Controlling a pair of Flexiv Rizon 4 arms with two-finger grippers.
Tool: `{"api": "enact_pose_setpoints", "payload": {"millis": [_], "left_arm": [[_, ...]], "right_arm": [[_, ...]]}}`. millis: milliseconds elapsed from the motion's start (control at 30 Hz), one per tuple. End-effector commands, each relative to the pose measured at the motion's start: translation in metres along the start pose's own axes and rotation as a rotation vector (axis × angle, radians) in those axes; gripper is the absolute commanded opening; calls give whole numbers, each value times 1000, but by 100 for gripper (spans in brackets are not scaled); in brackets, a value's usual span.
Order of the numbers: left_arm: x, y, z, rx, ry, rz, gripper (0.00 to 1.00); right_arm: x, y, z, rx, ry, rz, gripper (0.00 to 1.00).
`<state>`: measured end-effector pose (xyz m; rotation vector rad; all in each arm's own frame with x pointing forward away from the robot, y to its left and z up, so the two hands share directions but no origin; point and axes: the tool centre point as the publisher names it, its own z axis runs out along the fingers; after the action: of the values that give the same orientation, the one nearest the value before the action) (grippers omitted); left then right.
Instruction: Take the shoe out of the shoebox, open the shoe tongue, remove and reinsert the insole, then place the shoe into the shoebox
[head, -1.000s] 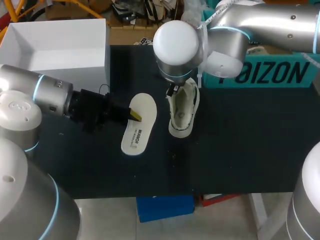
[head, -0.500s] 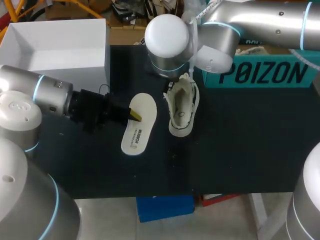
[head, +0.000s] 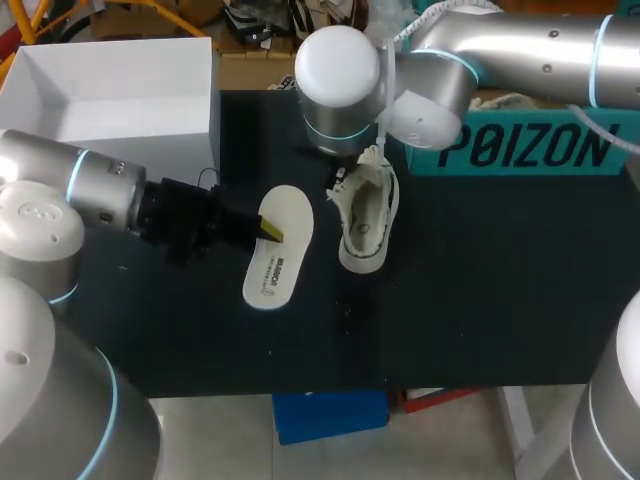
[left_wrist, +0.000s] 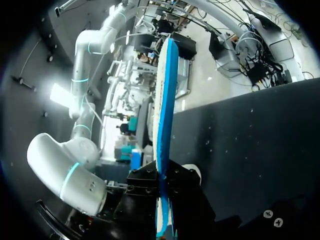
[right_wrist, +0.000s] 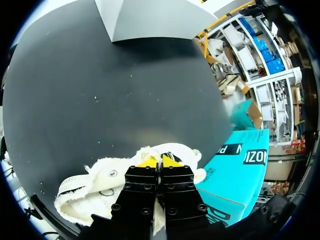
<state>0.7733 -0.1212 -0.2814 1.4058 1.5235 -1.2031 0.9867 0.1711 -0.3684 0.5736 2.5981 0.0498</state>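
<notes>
Left gripper (head: 268, 230) pinches the insole (head: 275, 262) for reinsertion; right gripper (right_wrist: 160, 161), tips closed, steadies the shoe (head: 365, 215) by its far rim.

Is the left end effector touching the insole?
Touching. The left wrist view shows the insole clamped edge-on between the fingers of the left end effector.

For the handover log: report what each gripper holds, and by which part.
Left gripper: the insole, by its side edge near the wider end. Right gripper: apparently the shoe, pinched at its opening rim.
</notes>
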Motion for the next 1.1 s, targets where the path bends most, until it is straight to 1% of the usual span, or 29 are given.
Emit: {"api": "enact_pose_setpoints", "payload": {"millis": [33, 167, 367, 400, 433, 467, 633, 900, 933, 967, 1033, 1067, 1100], "left_arm": [[-1, 1, 1, -4, 5, 1, 0], [-1, 2, 1, -6, 7, 0, 0], [0, 2, 2, -7, 9, 0, 0], [0, 2, 2, -6, 9, 0, 0], [0, 2, 3, -4, 9, 0, 0], [0, 2, 3, -3, 8, 0, 0], [-2, 0, 5, 2, 6, 4, 0], [-4, -1, 6, 8, 3, 11, 0], [-4, -1, 7, 8, 3, 11, 0], [-4, -1, 7, 9, 3, 11, 0], [-4, -1, 7, 9, 3, 12, 0], [-4, -1, 7, 9, 3, 12, 0], [-4, -1, 7, 8, 4, 12, 0]], "right_arm": [[-3, -3, 11, -13, 10, 10, 0], [-7, -5, 12, -19, 6, 28, 0], [-9, -9, 7, -19, -5, 38, 0], [-10, -10, 6, -19, -8, 45, 5], [-10, -11, 5, -18, -9, 48, 65], [-10, -12, 3, -17, -10, 49, 100], [-10, -18, -5, -10, -23, 50, 100], [-19, -30, -18, 11, -42, 55, 100], [-19, -31, -18, 15, -45, 55, 94], [-20, -32, -19, 16, -46, 55, 49], [-22, -34, -19, 18, -49, 55, 33], [-22, -33, -22, 19, -50, 55, 26], [-22, -32, -23, 22, -51, 52, 24]]}}
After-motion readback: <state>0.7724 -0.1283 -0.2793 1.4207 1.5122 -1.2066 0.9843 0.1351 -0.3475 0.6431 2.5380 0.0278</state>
